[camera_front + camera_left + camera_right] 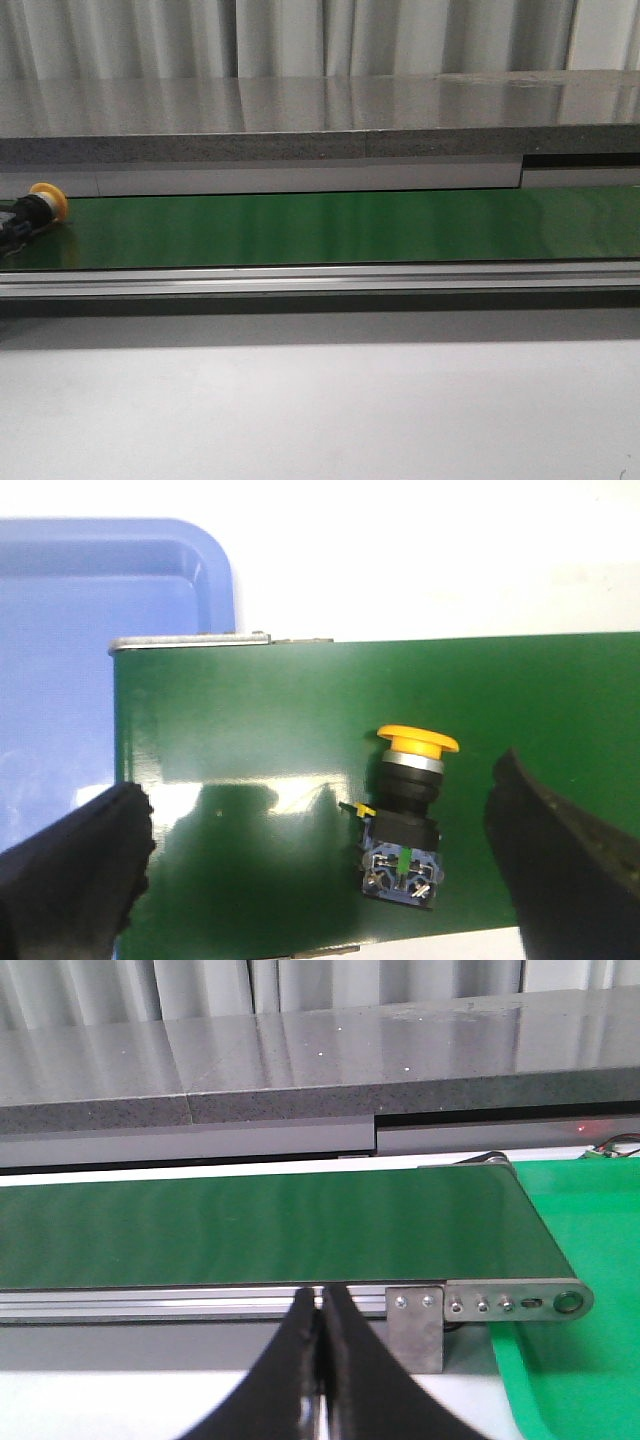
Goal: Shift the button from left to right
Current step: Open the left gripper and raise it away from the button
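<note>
My left gripper point(320, 865) hangs with its fingers spread wide and the button point(408, 815) lying untouched between them, nearer one, on the green belt point(250, 730), while my right gripper point(321, 1360) is pressed together.

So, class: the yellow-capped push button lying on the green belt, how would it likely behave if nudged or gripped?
The button looks rigid, a black blocky body with a hard cap. Lying on its side, its round cap may make it swing in an arc if nudged. The belt looks glossy, so it could slide. The open left pincer straddles it.
</note>
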Controlling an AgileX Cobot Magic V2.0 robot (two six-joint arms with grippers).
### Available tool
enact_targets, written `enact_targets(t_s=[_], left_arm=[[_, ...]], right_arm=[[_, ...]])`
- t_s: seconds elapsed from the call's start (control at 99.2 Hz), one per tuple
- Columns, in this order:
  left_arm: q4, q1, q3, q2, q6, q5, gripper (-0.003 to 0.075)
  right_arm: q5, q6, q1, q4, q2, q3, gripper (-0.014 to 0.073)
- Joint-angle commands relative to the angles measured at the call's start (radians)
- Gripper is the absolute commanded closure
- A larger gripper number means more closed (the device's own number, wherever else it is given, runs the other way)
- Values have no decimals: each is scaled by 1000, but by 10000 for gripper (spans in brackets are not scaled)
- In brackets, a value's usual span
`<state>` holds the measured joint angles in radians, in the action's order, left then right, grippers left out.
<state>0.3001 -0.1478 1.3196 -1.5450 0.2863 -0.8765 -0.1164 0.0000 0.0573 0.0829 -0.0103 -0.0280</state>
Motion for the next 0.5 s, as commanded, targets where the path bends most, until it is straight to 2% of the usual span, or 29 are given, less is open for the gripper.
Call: enact_targets(t_s=[0.0,0.252,0.494], left_arm=[[35,10,-44,125,18,118,82],[35,99,-352,443,40,432,82],[33,227,-631,724,48,635,82]], right_arm=[[79,0,1,-10,-21,15,662],[79,0,1,-10,-21,15,662],[79,0,1,-10,-21,15,662]])
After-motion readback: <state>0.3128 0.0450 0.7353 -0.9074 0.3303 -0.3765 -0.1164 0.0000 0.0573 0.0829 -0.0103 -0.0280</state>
